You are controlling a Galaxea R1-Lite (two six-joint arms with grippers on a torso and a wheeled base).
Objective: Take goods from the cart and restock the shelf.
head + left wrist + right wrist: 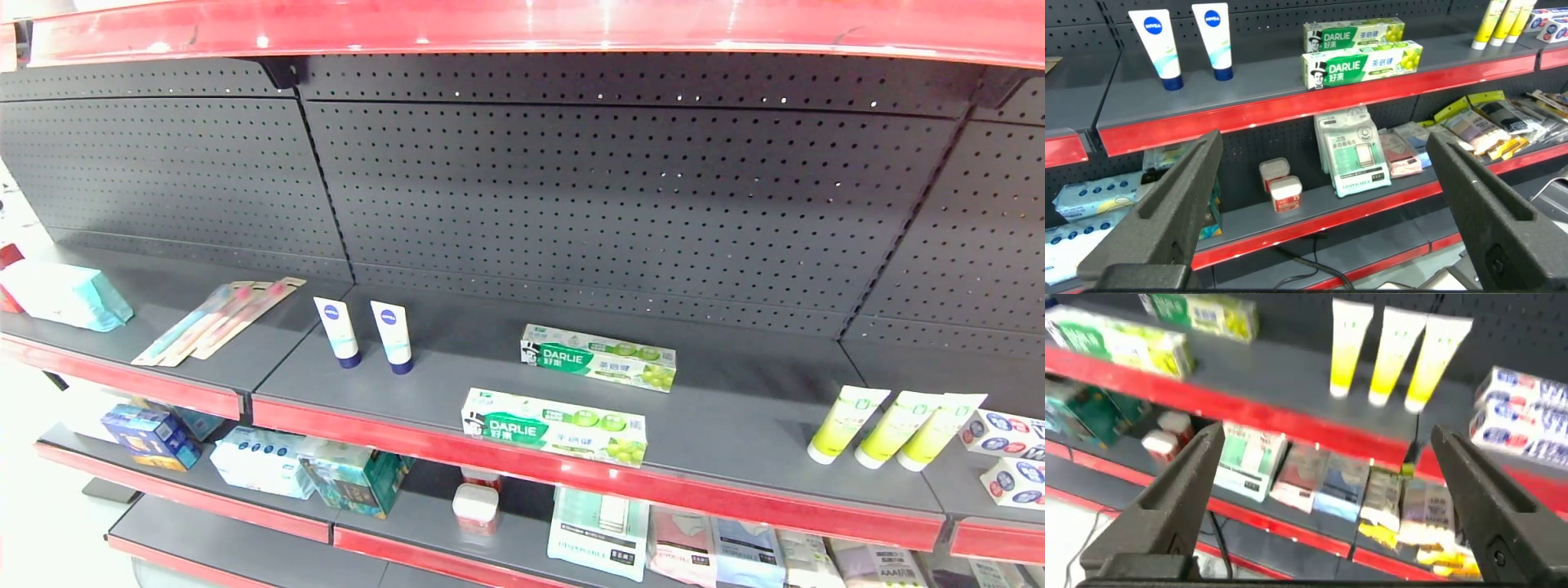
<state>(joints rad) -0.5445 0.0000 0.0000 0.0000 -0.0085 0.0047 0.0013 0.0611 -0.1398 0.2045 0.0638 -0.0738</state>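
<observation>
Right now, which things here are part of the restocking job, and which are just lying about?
Job: shelf, left gripper, right gripper, both open and empty.
Lying about: toothpaste boxes, white tubes, yellow tubes, toothbrush packs.

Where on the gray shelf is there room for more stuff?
The widest bare patch of shelf lies between the toothpaste boxes and the yellow-green tubes. Behind the white tubes is free too. The right end is crowded.
</observation>
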